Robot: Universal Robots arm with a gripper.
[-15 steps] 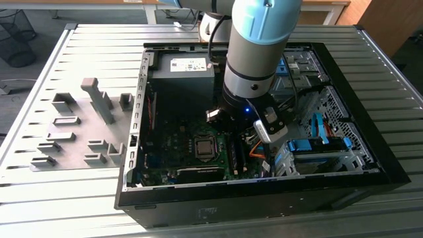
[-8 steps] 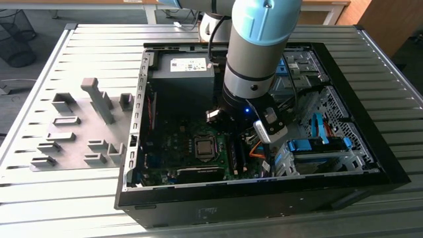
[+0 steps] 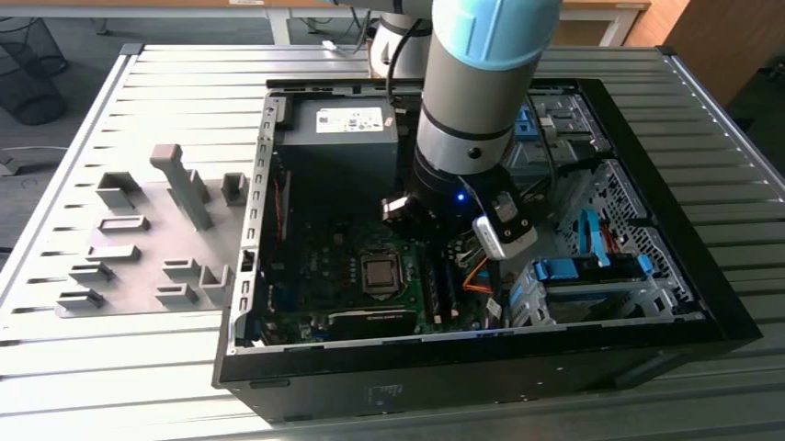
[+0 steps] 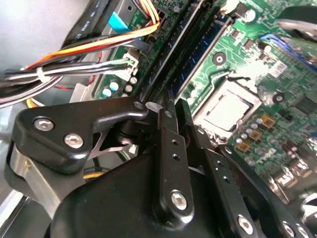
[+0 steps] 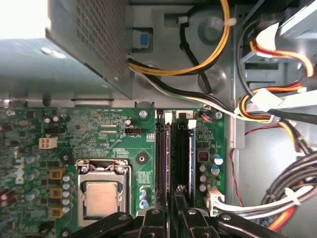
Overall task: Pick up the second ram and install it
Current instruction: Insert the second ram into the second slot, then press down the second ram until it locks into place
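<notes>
The second ram [image 4: 208, 52], a thin blue board with black chips, stands on edge in a memory slot of the motherboard [image 5: 99, 134]; its blue edge [image 5: 190, 158] runs beside the CPU socket [image 5: 101, 198]. My gripper [image 4: 176, 106] sits near the middle of that stick, its black fingers [image 4: 166, 129] drawn close on either side of the top edge. A darker memory stick [image 4: 176, 49] stands in the neighbouring slot [image 5: 162, 158]. In the exterior view the gripper [image 3: 429, 234] reaches down into the open computer case [image 3: 687, 303].
Bundled yellow, red and black cables [image 5: 277, 114] hang close beside the slots. The grey power supply [image 3: 337, 129] fills the case's far corner, blue drive brackets [image 3: 589, 271] the exterior view's right. A grey fixture plate [image 3: 147, 239] with blocks lies outside the case.
</notes>
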